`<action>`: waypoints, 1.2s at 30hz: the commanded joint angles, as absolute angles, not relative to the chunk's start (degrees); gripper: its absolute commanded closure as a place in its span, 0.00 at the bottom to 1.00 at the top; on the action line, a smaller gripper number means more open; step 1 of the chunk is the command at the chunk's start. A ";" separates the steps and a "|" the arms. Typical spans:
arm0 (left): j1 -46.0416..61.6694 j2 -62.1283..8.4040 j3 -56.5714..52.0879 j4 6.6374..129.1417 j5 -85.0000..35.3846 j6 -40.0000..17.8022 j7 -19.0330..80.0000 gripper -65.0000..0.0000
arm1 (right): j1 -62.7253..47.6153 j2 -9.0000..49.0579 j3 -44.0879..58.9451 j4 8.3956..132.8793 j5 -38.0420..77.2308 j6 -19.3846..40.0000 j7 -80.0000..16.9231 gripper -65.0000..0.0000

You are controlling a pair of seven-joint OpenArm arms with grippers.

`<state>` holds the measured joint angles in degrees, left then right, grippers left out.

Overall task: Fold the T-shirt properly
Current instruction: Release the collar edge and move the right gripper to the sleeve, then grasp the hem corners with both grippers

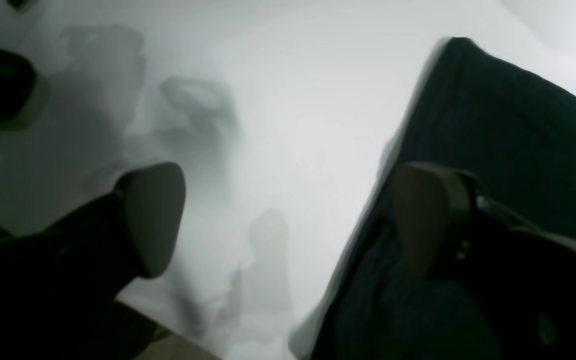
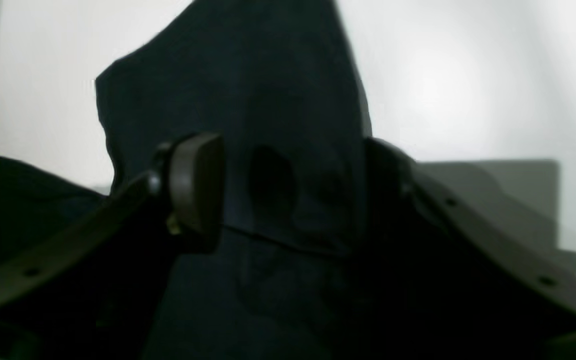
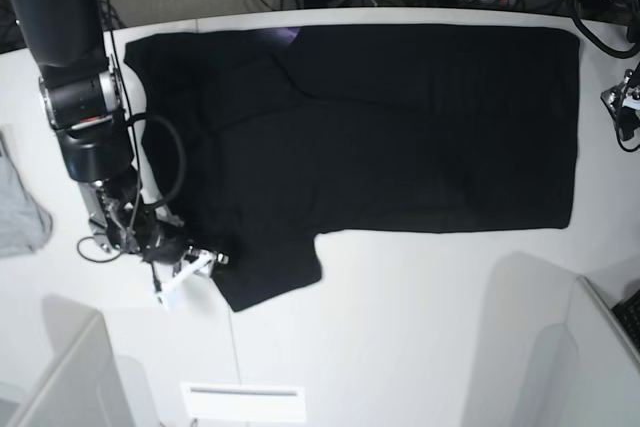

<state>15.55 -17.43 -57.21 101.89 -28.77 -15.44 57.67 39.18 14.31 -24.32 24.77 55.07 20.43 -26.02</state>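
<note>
T-shirt [image 3: 400,117] lies flat, plain side up, across the white worktop [image 3: 400,327]. Right gripper [image 3: 200,262] at the near sleeve, jaws apart astride the cloth, nothing pinched yet. Left gripper [image 1: 288,220] wide open, empty, beside the shirt edge. Bite well inside the hem, catching both layers, before lifting.

Base view overhead, wrist views close, low, sharing T-shirt [image 3: 400,127]
</note>
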 commanded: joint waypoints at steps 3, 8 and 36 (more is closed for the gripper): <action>15.16 -18.59 -57.45 102.55 -28.97 -15.60 56.40 0.02 | 39.87 14.90 -24.40 24.84 54.37 19.82 -26.77 0.60; 11.82 -18.86 -55.69 101.05 -28.70 -15.60 56.40 0.02 | 38.90 14.90 -24.40 24.84 54.37 19.82 -24.40 0.84; -26.51 -34.42 -19.91 43.91 -28.62 -15.52 42.07 0.02 | 39.08 15.34 -24.40 24.92 54.37 19.74 -24.22 1.00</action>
